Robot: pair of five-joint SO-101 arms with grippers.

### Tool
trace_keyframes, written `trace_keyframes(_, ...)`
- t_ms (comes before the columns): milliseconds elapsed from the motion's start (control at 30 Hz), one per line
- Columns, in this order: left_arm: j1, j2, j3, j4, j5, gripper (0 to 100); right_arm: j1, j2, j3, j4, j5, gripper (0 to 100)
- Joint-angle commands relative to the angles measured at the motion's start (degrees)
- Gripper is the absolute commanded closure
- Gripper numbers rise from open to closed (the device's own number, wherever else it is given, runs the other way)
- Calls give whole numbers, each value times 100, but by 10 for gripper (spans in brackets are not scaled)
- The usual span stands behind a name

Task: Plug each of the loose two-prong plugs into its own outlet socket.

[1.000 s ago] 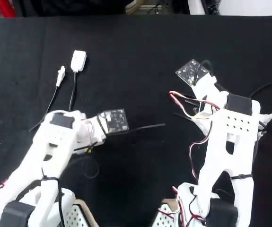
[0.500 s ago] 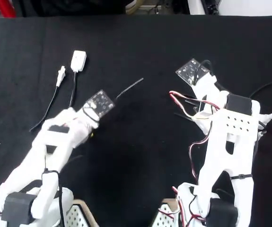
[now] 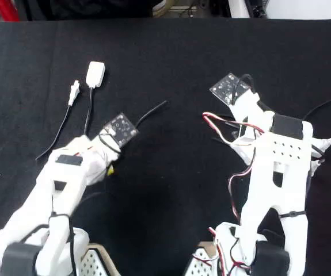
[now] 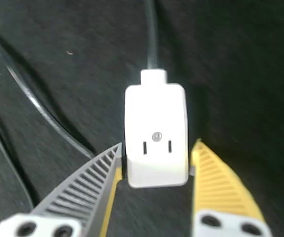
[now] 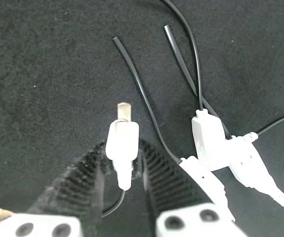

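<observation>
Between the left gripper's (image 4: 157, 148) grey and yellow fingers sits a white outlet socket (image 4: 155, 123), not yet gripped, its two slots facing the wrist camera and its black cable (image 4: 153, 34) running straight out past the fingertips. The right gripper's (image 5: 122, 147) black fingers are pressed onto a white two-prong plug (image 5: 123, 136), whose prongs (image 5: 124, 109) stick out beyond the tips. Trouble, I judge, lies in alignment. The socket would be held by one end only and the plug is held by its narrow body, so either could pivot in the pads when the two are pushed together, and the prongs would skate off the slots. The slots also face up toward the wrist, so the socket needs turning before the prongs can meet them. Just outside one black finger lies another white plug and socket (image 5: 225, 150), which seem already mated, though the joint is hard to read. Their cables cross close under the held plug and could snag it. Farther off, beyond the left gripper's fingertips on the black table (image 3: 171, 52), a loose socket (image 3: 96, 73) and a loose small plug (image 3: 73, 91) lie side by side. Their thin leads trail back toward the left arm, where a sweep could drag them.
</observation>
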Motion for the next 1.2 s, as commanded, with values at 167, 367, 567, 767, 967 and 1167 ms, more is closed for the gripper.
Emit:
trace_keyframes(167,558,-3200,356,1310,905,742,-70,-22,-22,-88,62,987)
trace_keyframes(367,549,-5275,1446,1284,1292,744,-70,-22,-22,-88,62,987)
trace_keyframes(567,-629,-6655,2519,325,2084,748,-70,-22,-22,-88,62,987)
trace_keyframes(767,-857,-6453,3108,-88,2180,748,-229,-22,-22,-70,35,987)
trace_keyframes(967,-857,-4905,2229,-62,2171,748,-563,-22,-31,-53,-316,987)
trace_keyframes(1167,-813,-2163,769,-70,1908,748,-554,-22,-13,-35,-325,987)
